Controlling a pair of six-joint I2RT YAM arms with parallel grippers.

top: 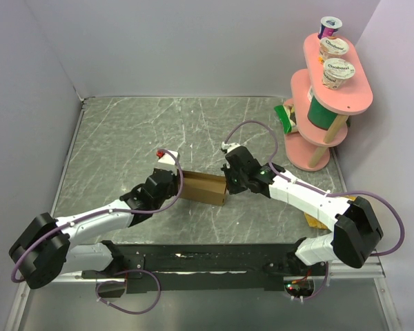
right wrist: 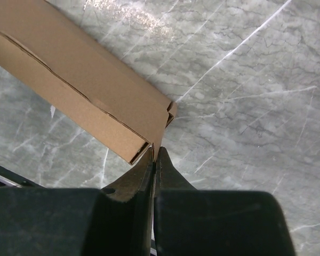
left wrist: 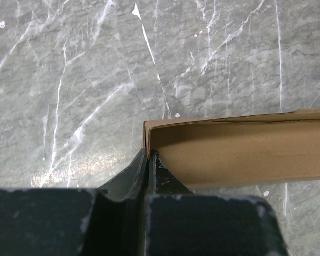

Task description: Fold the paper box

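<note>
The left gripper (left wrist: pixel 148 156) is pinched tight on the end wall of the paper box (left wrist: pixel 240 154), with the thin cardboard edge caught between its two black fingers. The right gripper (right wrist: pixel 156 153) is clamped the same way on a corner edge at the box's other end.

Only the top camera shows the box stretched straight between both grippers; whether it touches the table (top: pixel 124 138) cannot be told. The left wrist camera looks into the box's open, trough-like inside. The right wrist camera sees one outer side wall and, past its top rim, a strip of the inside. The top camera alone takes in a pink shelf (top: pixel 352 96) holding yogurt cups (top: pixel 339 72), well beyond the right gripper.

The cardboard is plain, matte and brown, long and narrow. The table is grey marble with white veins and some glare.
</note>
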